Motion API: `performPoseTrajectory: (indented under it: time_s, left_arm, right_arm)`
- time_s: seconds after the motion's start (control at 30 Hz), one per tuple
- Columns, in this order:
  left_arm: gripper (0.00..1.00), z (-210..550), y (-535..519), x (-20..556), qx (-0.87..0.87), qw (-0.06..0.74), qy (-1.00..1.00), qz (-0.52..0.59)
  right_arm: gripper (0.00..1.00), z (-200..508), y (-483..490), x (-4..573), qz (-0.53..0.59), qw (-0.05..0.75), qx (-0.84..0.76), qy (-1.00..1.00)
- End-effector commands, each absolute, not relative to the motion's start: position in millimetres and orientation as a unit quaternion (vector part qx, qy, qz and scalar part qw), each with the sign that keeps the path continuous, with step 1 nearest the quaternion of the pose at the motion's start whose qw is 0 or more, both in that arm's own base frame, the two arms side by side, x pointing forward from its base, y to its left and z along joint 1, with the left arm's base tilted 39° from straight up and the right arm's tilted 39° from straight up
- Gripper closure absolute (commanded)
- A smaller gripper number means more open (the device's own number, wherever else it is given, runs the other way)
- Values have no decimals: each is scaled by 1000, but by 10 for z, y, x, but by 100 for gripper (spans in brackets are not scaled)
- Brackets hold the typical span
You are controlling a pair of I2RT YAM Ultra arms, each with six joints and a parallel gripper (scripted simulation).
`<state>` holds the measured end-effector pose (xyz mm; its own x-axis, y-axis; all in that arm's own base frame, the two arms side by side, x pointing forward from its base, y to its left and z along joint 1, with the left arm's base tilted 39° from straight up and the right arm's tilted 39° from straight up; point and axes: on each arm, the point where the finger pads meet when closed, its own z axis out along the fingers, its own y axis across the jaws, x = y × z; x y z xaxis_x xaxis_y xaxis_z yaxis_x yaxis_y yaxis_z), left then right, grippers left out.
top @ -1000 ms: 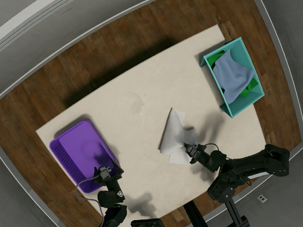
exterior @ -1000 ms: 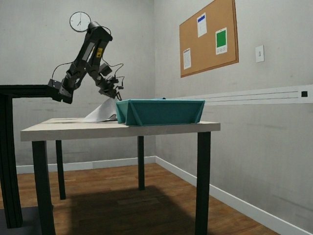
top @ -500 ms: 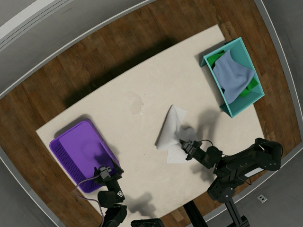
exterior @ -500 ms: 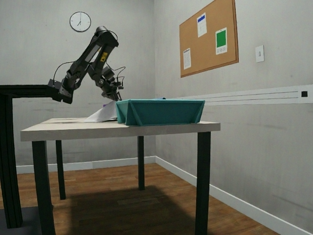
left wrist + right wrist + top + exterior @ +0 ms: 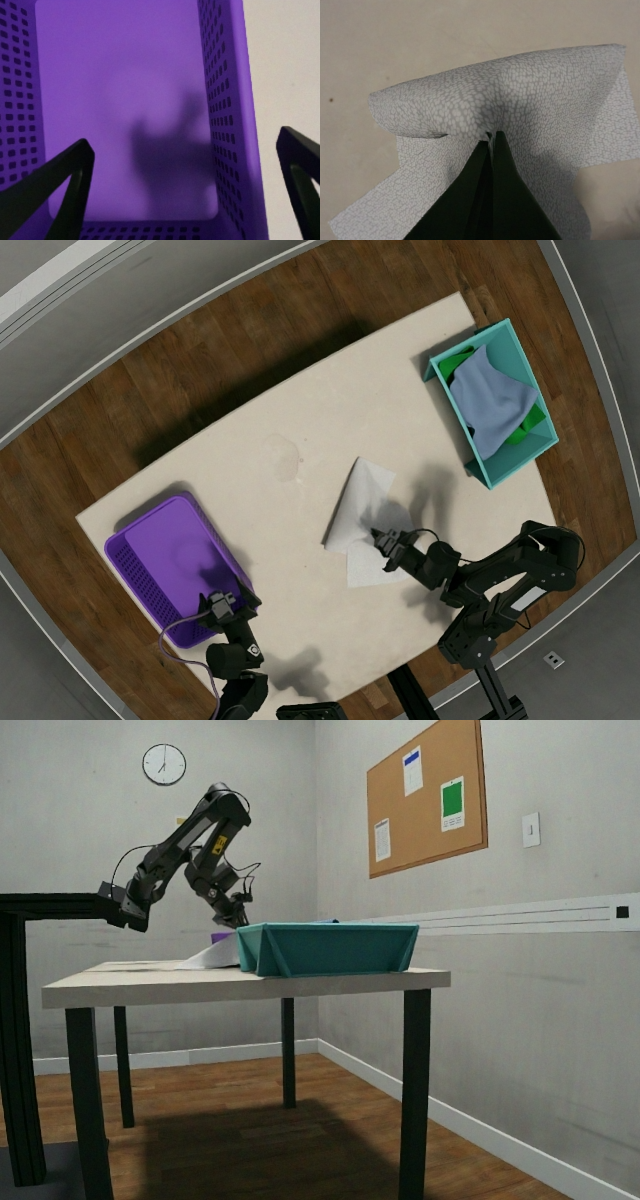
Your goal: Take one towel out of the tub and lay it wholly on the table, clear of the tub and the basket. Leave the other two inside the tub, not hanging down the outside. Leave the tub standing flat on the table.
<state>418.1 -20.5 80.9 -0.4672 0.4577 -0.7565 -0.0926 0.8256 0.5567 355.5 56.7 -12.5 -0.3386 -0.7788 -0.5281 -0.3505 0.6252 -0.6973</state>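
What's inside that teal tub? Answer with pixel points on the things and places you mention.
The tub point(image 5: 523, 356) point(image 5: 336, 949) holds a crumpled blue towel point(image 5: 488, 397), with green cloth point(image 5: 529, 423) showing from under it at two spots. The blue towel covers the middle, so whether those green parts join, or what else lies beneath, can't be seen.

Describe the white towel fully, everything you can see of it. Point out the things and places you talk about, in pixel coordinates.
The white towel point(image 5: 348, 521) point(image 5: 214, 957) point(image 5: 545, 85) looks like soft, thin cloth, with a fine grey crackle pattern in the right wrist view. It lies bunched and partly folded over itself, one long rolled edge and flat corners spreading beneath. The right gripper point(image 5: 377, 539) point(image 5: 495, 139) is shut on it near the middle, and the exterior view shows it sloping up from the table point(image 5: 310, 420) point(image 5: 155, 993). From above it sits between basket and tub, clear of both.
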Motion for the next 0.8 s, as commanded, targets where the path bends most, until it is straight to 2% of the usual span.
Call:
performPoseTrajectory:
  time_s: [0.0,0.77]
  left_arm:
    - [0,860,-240,4202,112,511,808,270]
    - [0,860,-240,4202,112,511,808,270]
  right_arm:
    - [99,-52,653,3726,-234,475,-363,767]
    - [99,-280,601,4074,-235,476,-363,766]
